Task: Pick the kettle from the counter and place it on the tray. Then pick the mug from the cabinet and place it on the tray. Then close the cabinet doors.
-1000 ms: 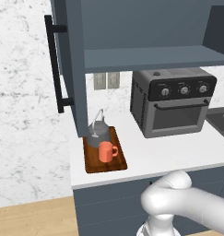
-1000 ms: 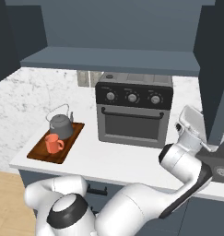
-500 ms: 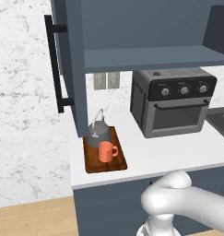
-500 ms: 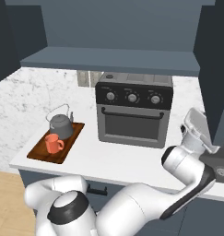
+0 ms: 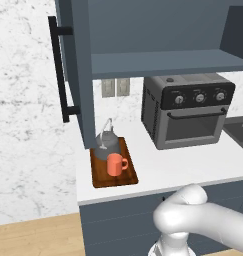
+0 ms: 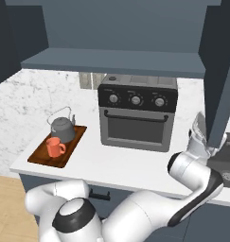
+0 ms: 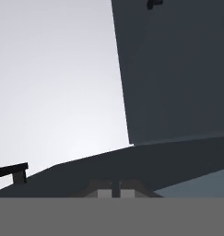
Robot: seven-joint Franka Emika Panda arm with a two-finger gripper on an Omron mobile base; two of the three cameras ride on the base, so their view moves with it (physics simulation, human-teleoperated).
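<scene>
Kettle (image 5: 107, 142) and orange mug (image 5: 115, 164) both sit on the wooden tray (image 5: 127, 176) at the worktop's (image 5: 183, 165) left end, mug nearer the front edge. Cabinet doors (image 5: 75, 70) stand open. Gripper (image 7: 112, 192) fingertips together, holding nothing, beside the right door (image 6: 221, 75).

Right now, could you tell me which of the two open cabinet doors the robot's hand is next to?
The right-hand cabinet door, beside the toaster oven; the robot's hand sits at its lower edge. The other door hangs open above the tray, far from the arm.
</scene>
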